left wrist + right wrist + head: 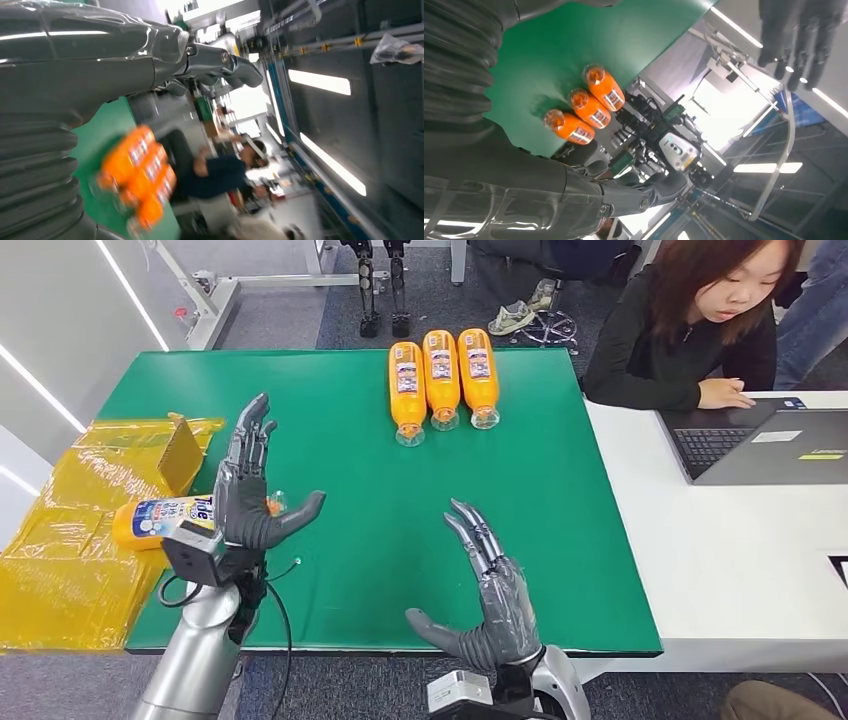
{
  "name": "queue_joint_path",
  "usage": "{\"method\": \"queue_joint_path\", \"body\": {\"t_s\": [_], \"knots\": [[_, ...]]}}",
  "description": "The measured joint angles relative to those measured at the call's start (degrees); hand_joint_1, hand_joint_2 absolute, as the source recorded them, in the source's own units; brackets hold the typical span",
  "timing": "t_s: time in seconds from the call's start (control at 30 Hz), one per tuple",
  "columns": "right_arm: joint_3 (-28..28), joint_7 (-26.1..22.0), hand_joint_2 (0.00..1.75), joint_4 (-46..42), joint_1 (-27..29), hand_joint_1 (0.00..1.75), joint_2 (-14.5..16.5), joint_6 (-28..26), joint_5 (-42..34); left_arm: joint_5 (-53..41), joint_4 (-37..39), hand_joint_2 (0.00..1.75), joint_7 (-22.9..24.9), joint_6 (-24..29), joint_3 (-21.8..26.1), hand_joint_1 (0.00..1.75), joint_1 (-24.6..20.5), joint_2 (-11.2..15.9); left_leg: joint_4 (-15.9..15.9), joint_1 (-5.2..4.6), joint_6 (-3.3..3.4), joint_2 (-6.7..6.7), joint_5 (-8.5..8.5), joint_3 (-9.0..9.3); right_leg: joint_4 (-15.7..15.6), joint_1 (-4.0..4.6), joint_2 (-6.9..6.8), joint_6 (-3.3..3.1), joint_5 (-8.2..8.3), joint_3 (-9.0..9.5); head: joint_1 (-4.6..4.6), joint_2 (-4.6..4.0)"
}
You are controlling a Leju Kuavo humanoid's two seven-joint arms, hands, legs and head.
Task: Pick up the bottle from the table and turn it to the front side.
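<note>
a: where is the bottle the robot has to pick up?

b: at the left of the frame in the head view, a bottle (160,518) lies on its side at the edge of the green surface (560,540), partly over the yellow plastic sheet (70,560). its long axis runs left to right across the picture, orange base to the left and the blue and white label showing. its middle is hidden behind the left robot hand (250,495).

a: so the left one is nearer?

b: clearly. it stands just in front of the bottle, fingers up and spread wide, thumb out to the right, holding nothing. i cannot tell whether it touches the bottle. the right robot hand (490,600) is well apart, at the lower middle of the frame, also spread and empty.

a: any containers?

b: only an open yellow box (180,455) on the plastic sheet, in the upper left; i cannot see inside it.

a: and the other bottles?

b: three orange bottles (441,380) lie side by side at the upper middle of the surface, caps toward the robot, labels up. i judge those already turned. a person (690,330) sits at a laptop (760,445) at the upper right.
</note>
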Motion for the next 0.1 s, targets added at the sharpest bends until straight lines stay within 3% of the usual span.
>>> {"method": "queue_joint_path", "body": {"t_s": [0.1], "knots": [[-1.6,-0.1,1.75,-0.5,0.2,0.0,-0.3,-0.9,-0.2,8.4,-5.8,1.75,1.2,-5.3,-2.1,0.0,2.7,0.1,0.0,-0.01,0.04,-0.01,-0.02,0.0,0.0,0.0,-0.03,0.01,0.0,0.0,0.0,0.0]]}}
